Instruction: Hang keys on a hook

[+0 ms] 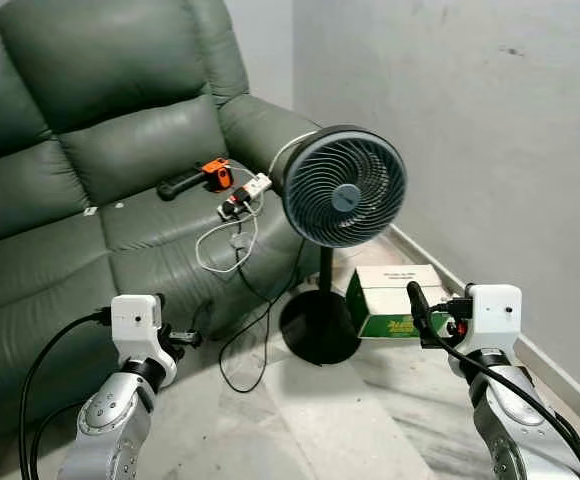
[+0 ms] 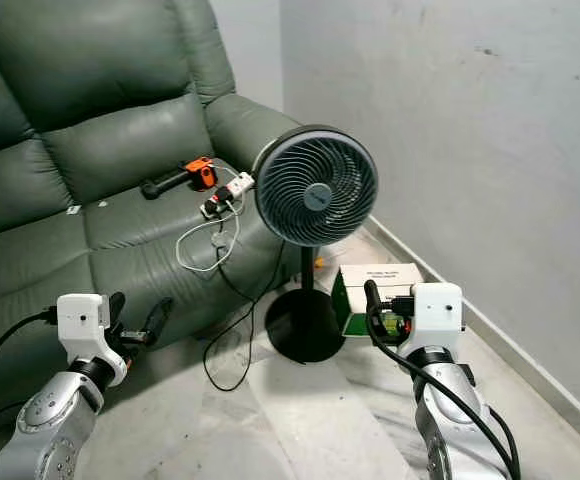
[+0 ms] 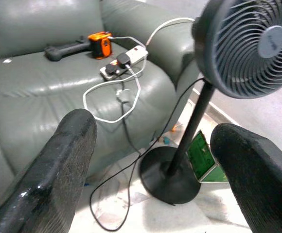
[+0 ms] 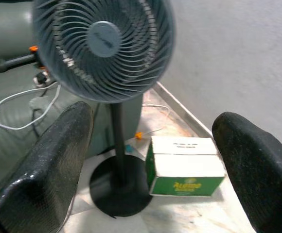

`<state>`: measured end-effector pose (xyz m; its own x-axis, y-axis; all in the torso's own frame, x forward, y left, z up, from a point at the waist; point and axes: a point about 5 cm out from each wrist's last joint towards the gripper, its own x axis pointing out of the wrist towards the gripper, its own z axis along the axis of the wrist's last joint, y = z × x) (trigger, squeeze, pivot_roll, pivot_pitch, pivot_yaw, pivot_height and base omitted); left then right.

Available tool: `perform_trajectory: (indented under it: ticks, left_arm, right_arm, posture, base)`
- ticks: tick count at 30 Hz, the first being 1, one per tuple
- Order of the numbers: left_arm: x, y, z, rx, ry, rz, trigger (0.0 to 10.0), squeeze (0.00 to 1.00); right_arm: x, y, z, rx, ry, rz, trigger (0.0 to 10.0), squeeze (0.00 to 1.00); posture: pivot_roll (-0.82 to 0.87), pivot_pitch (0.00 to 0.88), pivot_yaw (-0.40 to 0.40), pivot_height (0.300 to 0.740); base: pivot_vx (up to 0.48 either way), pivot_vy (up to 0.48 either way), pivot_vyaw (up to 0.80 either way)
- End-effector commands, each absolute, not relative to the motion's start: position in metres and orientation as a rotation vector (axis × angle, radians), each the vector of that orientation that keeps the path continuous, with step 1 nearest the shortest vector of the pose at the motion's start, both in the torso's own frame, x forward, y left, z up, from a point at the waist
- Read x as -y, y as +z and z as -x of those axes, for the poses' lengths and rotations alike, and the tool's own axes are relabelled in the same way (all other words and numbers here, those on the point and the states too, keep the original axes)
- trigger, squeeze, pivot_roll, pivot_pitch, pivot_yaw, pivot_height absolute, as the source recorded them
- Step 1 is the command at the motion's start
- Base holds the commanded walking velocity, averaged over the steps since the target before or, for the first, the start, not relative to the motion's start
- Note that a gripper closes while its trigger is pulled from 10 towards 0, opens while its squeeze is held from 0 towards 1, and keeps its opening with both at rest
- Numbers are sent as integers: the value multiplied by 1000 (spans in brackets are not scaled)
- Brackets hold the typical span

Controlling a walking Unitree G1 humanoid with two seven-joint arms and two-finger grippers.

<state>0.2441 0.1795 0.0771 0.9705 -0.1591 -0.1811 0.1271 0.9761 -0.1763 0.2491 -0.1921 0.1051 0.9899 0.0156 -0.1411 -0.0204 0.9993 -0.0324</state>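
Observation:
My left gripper (image 1: 182, 338) is held low in front of the green sofa (image 1: 90, 150). It is open, and its two black fingers (image 3: 73, 145) frame bare space. My right gripper (image 1: 432, 312) is held low at the right, near a green and white box (image 1: 395, 295). It is open too, with nothing between its fingers (image 4: 63, 150). Both point toward the black standing fan (image 1: 343, 187).
The fan's round base (image 1: 318, 330) stands on the tiled floor between sofa and box. On the sofa seat lie a power strip (image 1: 247, 193), a looped white cable (image 1: 225, 250) and an orange and black tool (image 1: 210, 175). A black cord (image 1: 245, 350) trails over the floor. A grey wall (image 1: 490, 130) closes the right side.

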Motion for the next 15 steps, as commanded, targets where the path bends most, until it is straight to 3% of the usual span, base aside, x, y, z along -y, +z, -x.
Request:
perform_trajectory:
  ticks: [1, 15]
  left_arm:
    - [-184, 77, -241, -203, -142, 162, 10000, 0]
    - [-184, 77, -240, -214, -145, 167, 10000, 0]
  right_arm:
    - [189, 107, -248, -136, 35, 27, 10000, 0]
    - [189, 106, -247, -141, 33, 22, 10000, 0]
  posture:
    - [-49, 42, 56, 740]
    - [-49, 44, 58, 740]
  base:
    - [0, 319, 0]
    - [0, 334, 0]
